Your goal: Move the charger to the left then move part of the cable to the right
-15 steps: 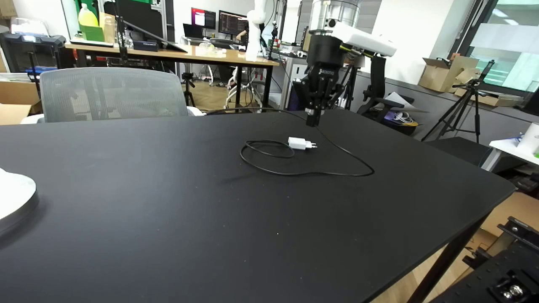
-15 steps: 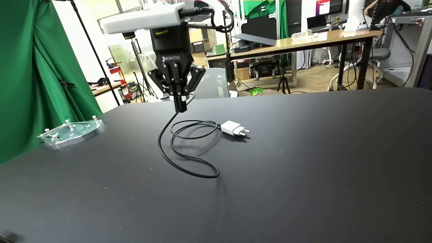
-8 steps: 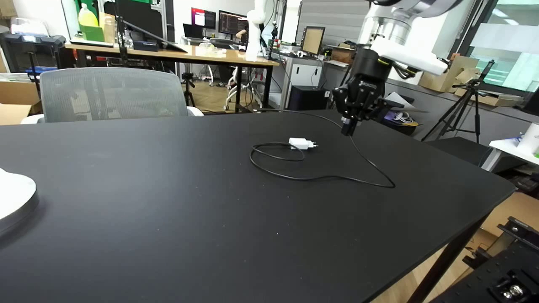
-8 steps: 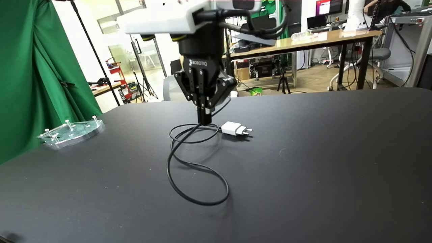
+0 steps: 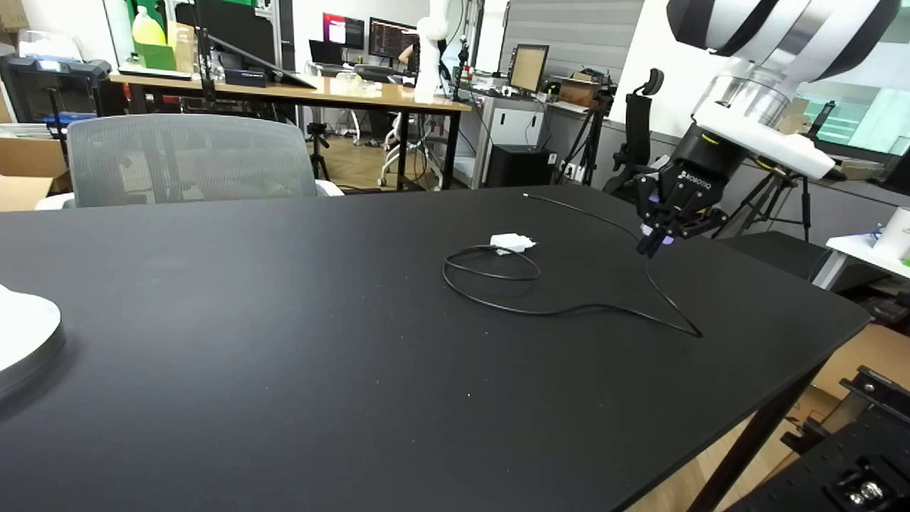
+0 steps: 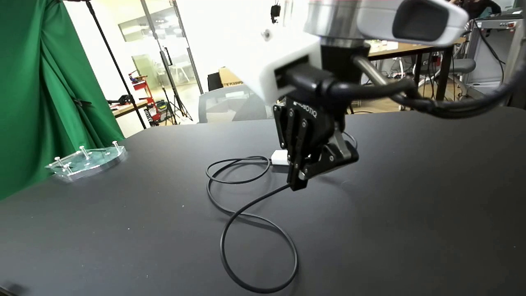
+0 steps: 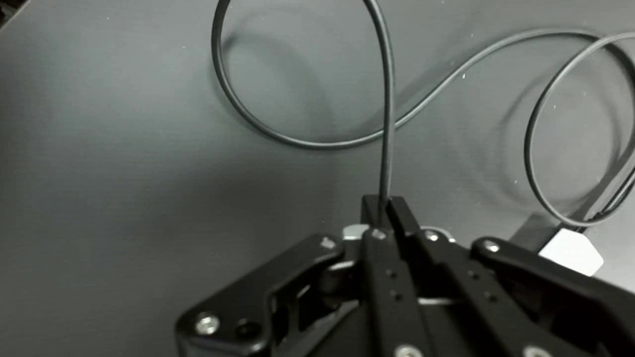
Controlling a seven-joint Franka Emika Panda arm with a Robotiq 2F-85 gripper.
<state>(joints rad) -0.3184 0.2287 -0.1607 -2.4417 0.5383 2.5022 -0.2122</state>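
Cable [image 7: 390, 99]: section short of free end pinched in pincer [image 7: 386, 206], held above worktop [image 5: 284, 370], presumably so one part travels right alone. Charger [image 5: 510, 243]: lying unheld on worktop, at edge of small loop [image 7: 528, 144]; slack between likely spares it tugging. Step, judged: second, cable rightward.

The brand name ROBOTIQ [image 5: 695, 180] stands in white on the black housing [image 5: 702, 166] above the fingers [image 5: 648, 245] in both exterior views.
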